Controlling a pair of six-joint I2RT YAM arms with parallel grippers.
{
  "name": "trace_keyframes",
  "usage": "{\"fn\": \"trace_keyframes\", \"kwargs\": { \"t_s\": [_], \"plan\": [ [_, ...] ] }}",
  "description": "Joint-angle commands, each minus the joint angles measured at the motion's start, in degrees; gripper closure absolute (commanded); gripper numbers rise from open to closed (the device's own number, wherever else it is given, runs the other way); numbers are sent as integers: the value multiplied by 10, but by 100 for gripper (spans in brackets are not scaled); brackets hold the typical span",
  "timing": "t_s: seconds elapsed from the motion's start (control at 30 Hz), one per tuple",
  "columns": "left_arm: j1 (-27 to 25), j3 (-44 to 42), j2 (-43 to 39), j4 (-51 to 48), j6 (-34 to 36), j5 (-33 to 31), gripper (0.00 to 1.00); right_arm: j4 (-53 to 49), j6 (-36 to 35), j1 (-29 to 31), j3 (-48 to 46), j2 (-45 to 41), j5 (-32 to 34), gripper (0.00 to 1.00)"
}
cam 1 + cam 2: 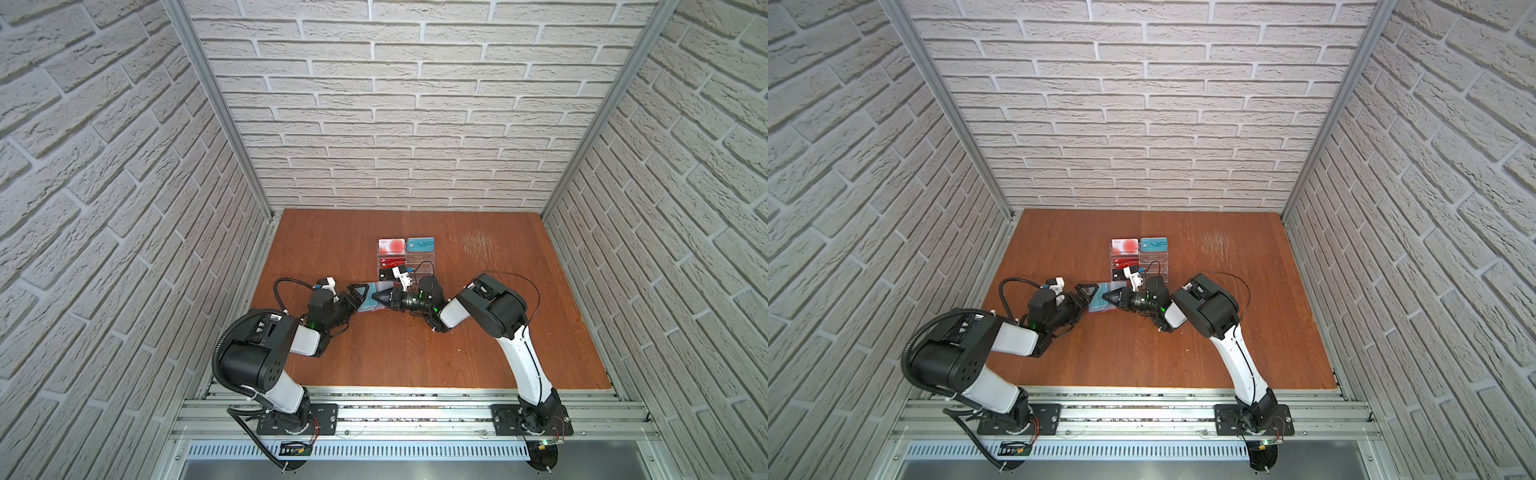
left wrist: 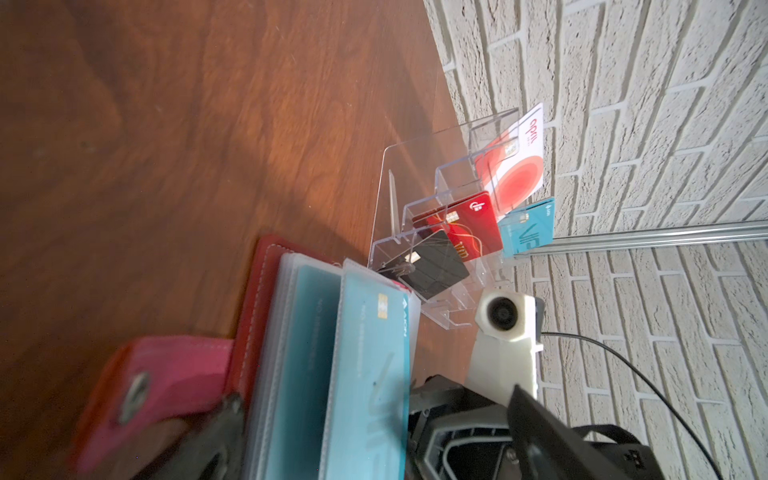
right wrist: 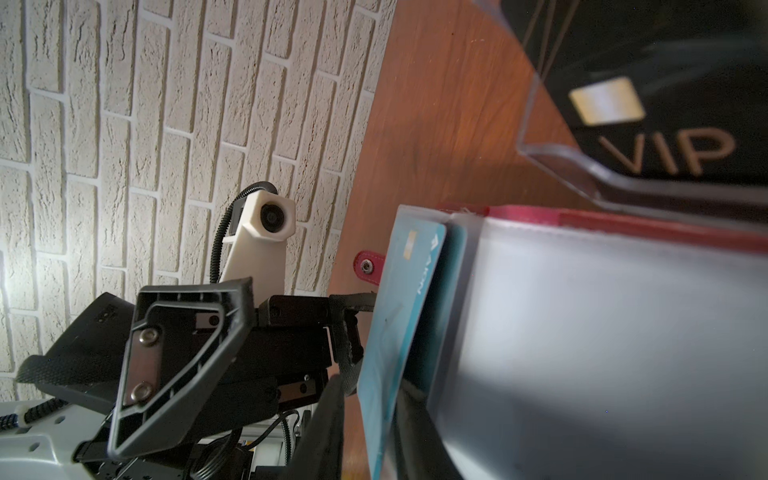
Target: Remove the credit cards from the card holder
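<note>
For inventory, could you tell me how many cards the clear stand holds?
4: white-red card and teal card at the back, red card middle, black card front; others possibly hidden.

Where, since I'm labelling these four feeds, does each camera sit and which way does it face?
Top views: high over the front rail, looking down at the table; left arm and right arm show whole.
Left wrist: on the left arm, looking over the card holder to the acrylic stand; its left tool shows.
Right wrist: on the right arm, facing the left tool; its right tool straddles the teal card.
Shared: both wrist views show the teal card and card holder.
</note>
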Motion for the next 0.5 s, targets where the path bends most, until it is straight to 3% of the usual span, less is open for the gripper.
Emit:
{"fn": "trace_keyframes", "kwargs": {
  "t_s": [0.0, 0.47],
  "plan": [
    [8, -24, 9, -69, 8, -13, 2, 52, 11, 0, 7, 1, 6, 78],
    [11, -28, 16, -63, 10, -9, 2, 107, 47, -19, -3, 2, -7, 85]
  ]
}}
